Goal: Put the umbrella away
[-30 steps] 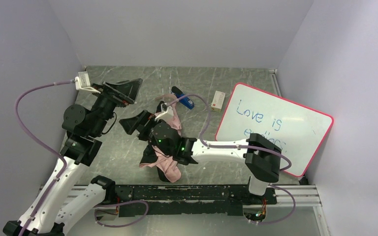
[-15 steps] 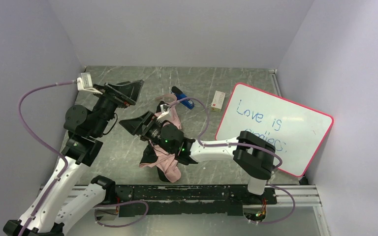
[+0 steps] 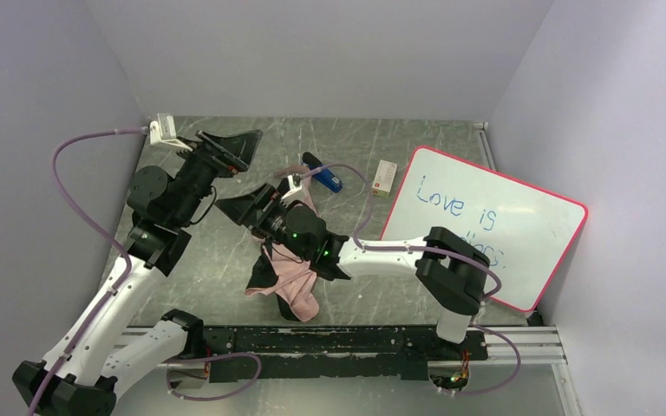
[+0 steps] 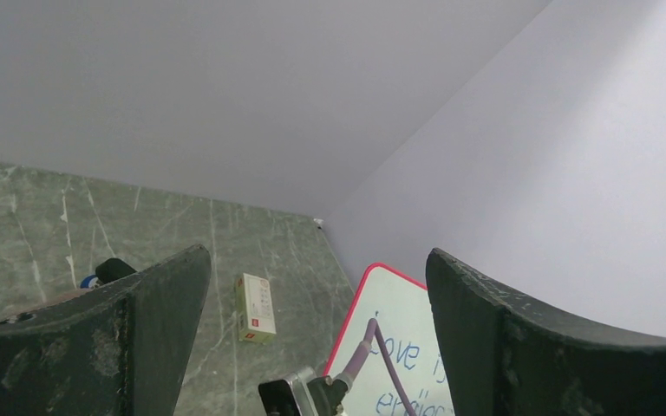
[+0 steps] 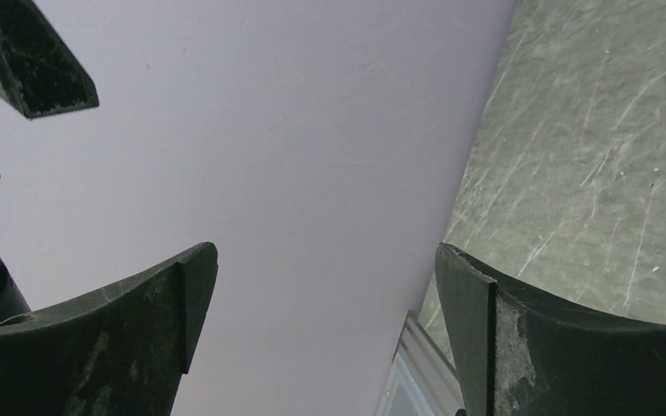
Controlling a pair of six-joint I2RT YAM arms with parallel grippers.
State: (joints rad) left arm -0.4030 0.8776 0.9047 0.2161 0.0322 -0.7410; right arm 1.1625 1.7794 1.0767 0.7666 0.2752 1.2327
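Left gripper [image 3: 241, 153] shifted; umbrella [image 3: 290, 277] lies unheld

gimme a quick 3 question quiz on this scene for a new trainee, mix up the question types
1. True or false: the right gripper is closed on the umbrella.
2. What lies on the table between the blue stapler and the whiteboard? A) a small box B) a mug C) a pen
3. Fill in: the left gripper stands ___, holding nothing.
Key: 1 false: it is open, and the umbrella lies on the table under that arm. 2 A. 3 open.
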